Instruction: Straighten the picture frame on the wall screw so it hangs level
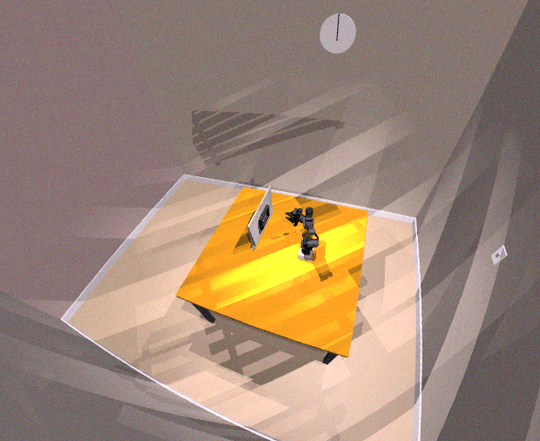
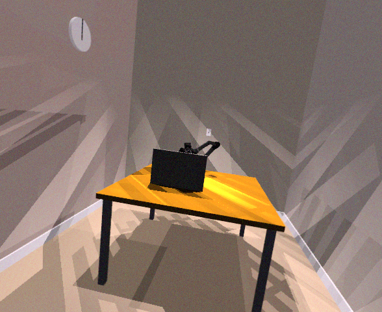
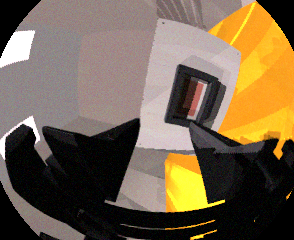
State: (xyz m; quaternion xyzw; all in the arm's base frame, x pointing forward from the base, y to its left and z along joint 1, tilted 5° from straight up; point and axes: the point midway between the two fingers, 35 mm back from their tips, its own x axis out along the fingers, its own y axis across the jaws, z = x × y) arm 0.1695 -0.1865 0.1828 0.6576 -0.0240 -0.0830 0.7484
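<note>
Your pincer [image 1: 286,216] [image 3: 165,124] stands empty, apart from the frame
Its fingers are parted fairly wide; the dark picture frame [image 1: 264,212] [image 3: 173,100] hangs on the pale panel [image 1: 256,232] [image 3: 154,100].

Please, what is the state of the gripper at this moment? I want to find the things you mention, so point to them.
Gripper [image 1: 287,216] [image 3: 165,124]: open, holding nothing, apart from the picture frame [image 1: 260,224] [image 3: 173,95].

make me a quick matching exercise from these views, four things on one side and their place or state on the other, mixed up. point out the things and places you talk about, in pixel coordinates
1. dark picture frame [image 1: 264,219] [image 3: 173,97]
2. round white clock [image 1: 330,35] [image 2: 77,35]
3. black gripper [image 1: 289,216] [image 3: 165,124]
4. orange tabletop [image 1: 279,303] [image 2: 238,197]

A. open
B. high on a wall
C. carried by dark legs
D. on the upright white panel

1-D, 2-B, 3-A, 4-C
</note>
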